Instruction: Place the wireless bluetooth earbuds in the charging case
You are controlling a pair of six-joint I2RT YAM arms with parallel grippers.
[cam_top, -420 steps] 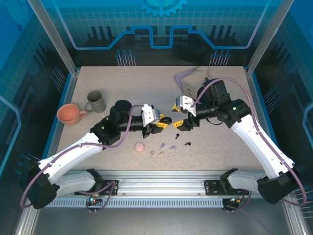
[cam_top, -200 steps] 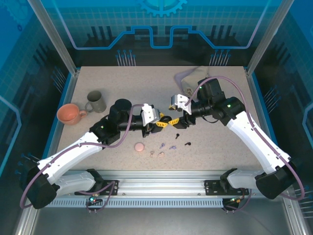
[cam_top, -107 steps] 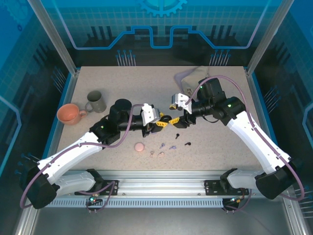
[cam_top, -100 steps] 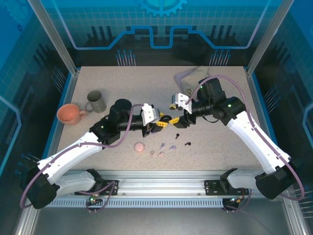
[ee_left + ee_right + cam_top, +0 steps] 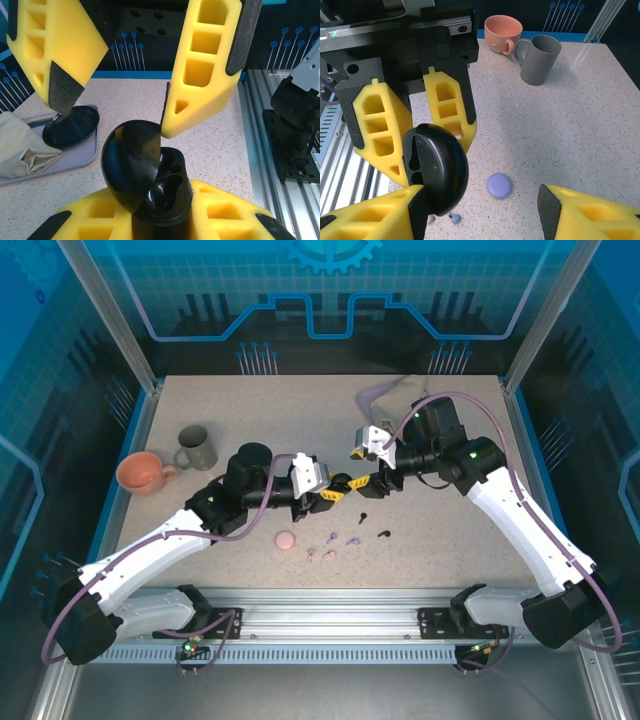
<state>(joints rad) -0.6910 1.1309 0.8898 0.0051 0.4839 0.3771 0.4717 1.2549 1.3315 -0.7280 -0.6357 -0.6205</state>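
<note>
Firmly closed, my left hand (image 5: 162, 205) grips the black case (image 5: 165, 187), held clear of the table (image 5: 250, 410). The case sticks out along my fingers, its mouth facing away from my wrist, and its lid (image 5: 131, 165) is swung open to one side. My right hand (image 5: 477, 200) stands about half open and holds nothing; one fingertip (image 5: 172, 125) sits against the lid's edge. Six earbuds (image 5: 331, 537) lie loose on the table nearer my bases, too small to tell which way they point.

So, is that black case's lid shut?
No, the black charging case has its lid flipped up, leaving the inside open to view.
</note>
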